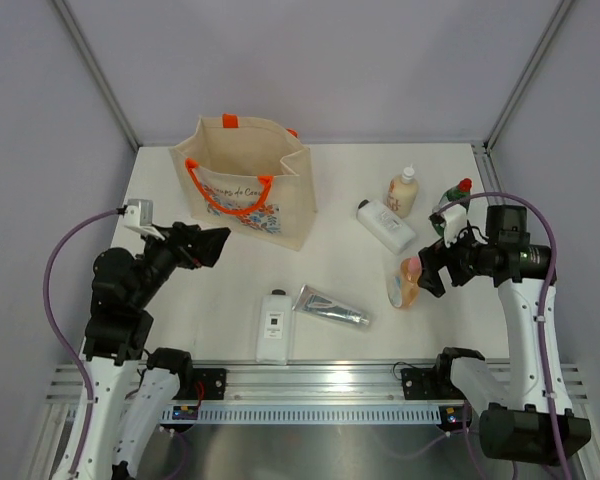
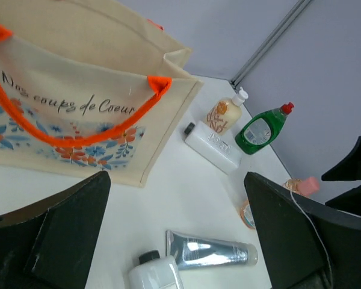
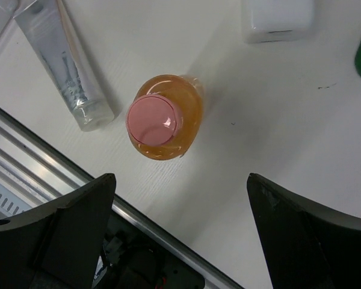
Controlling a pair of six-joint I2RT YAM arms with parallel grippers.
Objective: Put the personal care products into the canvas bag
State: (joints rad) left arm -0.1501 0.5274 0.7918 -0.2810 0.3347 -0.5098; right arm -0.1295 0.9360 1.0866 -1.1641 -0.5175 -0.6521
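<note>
Six personal care products sit out on the table [image 1: 340,255], all apart from the canvas bag [image 1: 242,190], which stands upright with its mouth open at the far left. A white bottle [image 1: 272,326] and the silver tube [image 1: 330,306] lie toward the near edge; a second white bottle [image 1: 385,225], a beige bottle [image 1: 403,191] and a green red-capped bottle [image 1: 456,194] are grouped at the far right. The right gripper [image 3: 180,241] hangs over the peach pink-capped bottle [image 3: 166,118], jaws spread wide and empty, the bottle seen cap-on from its wrist camera. The left gripper [image 2: 177,241] is likewise wide open and empty, facing the bag. The step in hand looks like the approach for a pick; next the right arm would need to descend, centre its jaws about the bottle's body and close, without knocking the tube lying near it
</note>
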